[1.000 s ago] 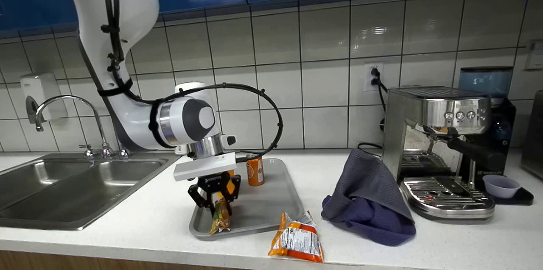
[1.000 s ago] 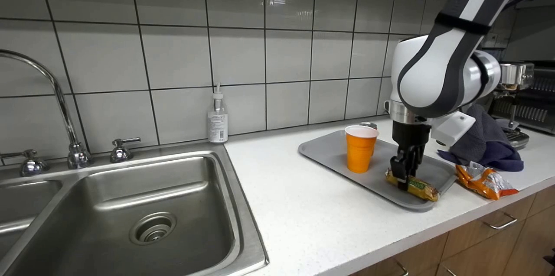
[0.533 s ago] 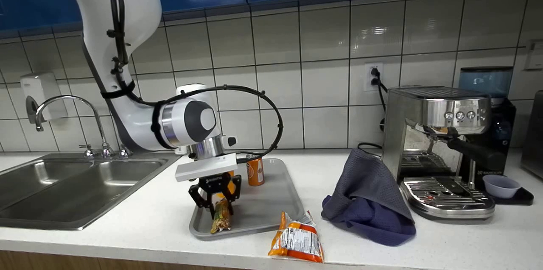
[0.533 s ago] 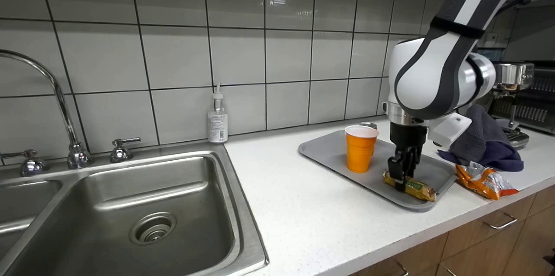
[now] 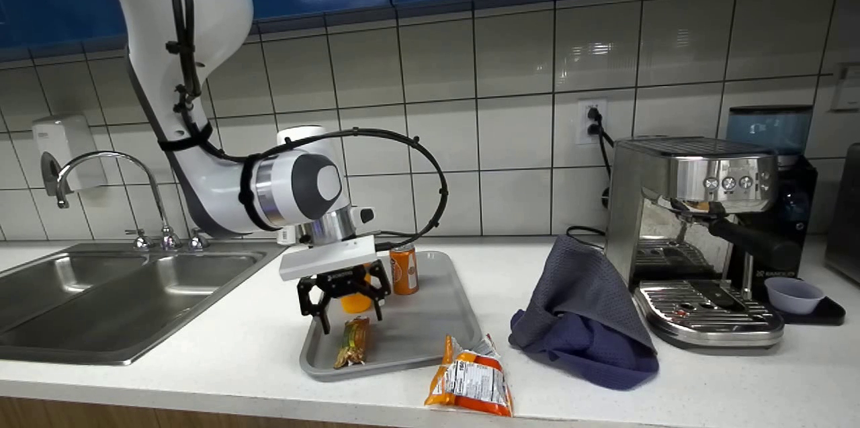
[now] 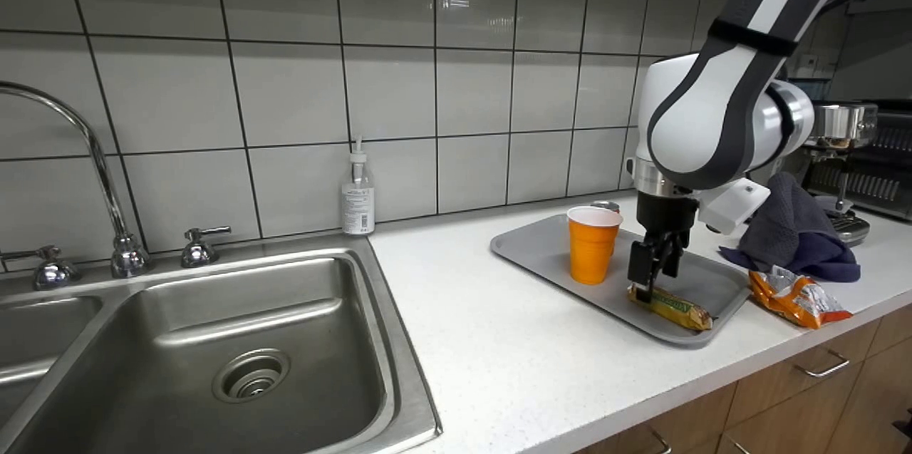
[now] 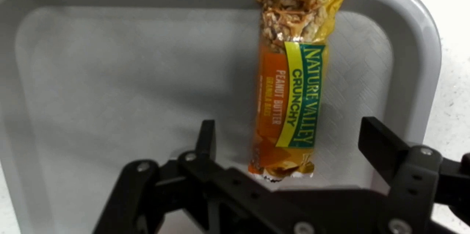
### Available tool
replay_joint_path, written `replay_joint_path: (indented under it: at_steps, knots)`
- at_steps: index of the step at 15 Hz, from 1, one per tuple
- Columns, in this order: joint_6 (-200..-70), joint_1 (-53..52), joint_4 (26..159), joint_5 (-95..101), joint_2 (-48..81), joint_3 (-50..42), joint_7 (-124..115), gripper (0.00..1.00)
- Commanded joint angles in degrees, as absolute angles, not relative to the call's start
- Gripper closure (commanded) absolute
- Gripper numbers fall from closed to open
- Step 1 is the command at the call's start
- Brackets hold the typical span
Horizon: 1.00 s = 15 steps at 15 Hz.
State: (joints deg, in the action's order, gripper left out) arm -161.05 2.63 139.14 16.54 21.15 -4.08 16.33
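A granola bar [image 7: 290,98] in a yellow, orange and green wrapper lies flat on a grey tray [image 7: 128,61]. Its wrapper is partly see-through at the end farther from the gripper's base. My gripper [image 5: 352,324] stands wide open just above the near-wall end of the bar. In the wrist view, the fingers [image 7: 208,135] are apart on both sides of the bar, with a gap on each side and nothing gripped. An orange cup [image 6: 591,247] stands upright on the tray behind the gripper. Beside it is an orange can [image 5: 404,271], mostly hidden in an exterior view by the cup.
An orange snack bag [image 5: 474,381] lies by the tray's corner, close to the counter's front edge. A dark blue towel [image 5: 584,320] is heaped nearby, beside an espresso machine [image 5: 692,173]. A steel sink [image 6: 385,326] and a pump bottle [image 6: 358,201] are on the opposite side.
The jaws have spread from around the granola bar, letting go of it. The gripper has risen a little. The bar stays on the tray.
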Motion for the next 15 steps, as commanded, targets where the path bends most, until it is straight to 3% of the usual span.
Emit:
replay_joint_path:
  at_steps: [1, 15]
  knots:
    - [-161.7, 2.7, 141.8, 17.0, 17.0, -4.5, 15.6, 0.0]
    - [-160.8, 2.8, 149.1, 28.3, 6.8, -14.5, 5.2, 0.0]
